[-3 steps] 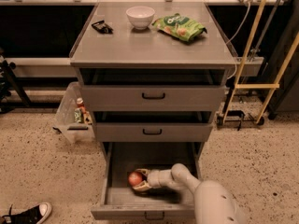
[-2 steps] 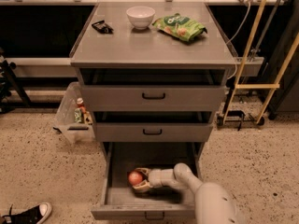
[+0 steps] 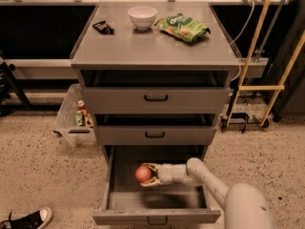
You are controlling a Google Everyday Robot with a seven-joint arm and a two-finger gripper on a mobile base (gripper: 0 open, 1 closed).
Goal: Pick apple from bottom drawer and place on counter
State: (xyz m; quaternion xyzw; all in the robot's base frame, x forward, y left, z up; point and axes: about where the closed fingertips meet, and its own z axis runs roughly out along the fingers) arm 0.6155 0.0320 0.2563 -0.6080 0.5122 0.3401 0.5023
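The bottom drawer (image 3: 157,217) is pulled open, and its small black handle shows on the front. The small red apple (image 3: 142,174) sits between the fingers of my gripper (image 3: 148,174), which reaches into the drawer from the right. The gripper is shut on the apple and holds it a little above the drawer floor, with a shadow beneath it. The grey counter (image 3: 152,49) is the cabinet's flat top, above two shallower drawers that stand slightly open.
On the counter are a white bowl (image 3: 142,17), a green snack bag (image 3: 182,26) and a small black object (image 3: 103,27). A clear plastic bin (image 3: 75,118) stands left of the cabinet. A shoe (image 3: 28,220) lies at the bottom left. A yellow frame (image 3: 267,80) stands at the right.
My gripper has risen a little inside the drawer, with the apple held in it.
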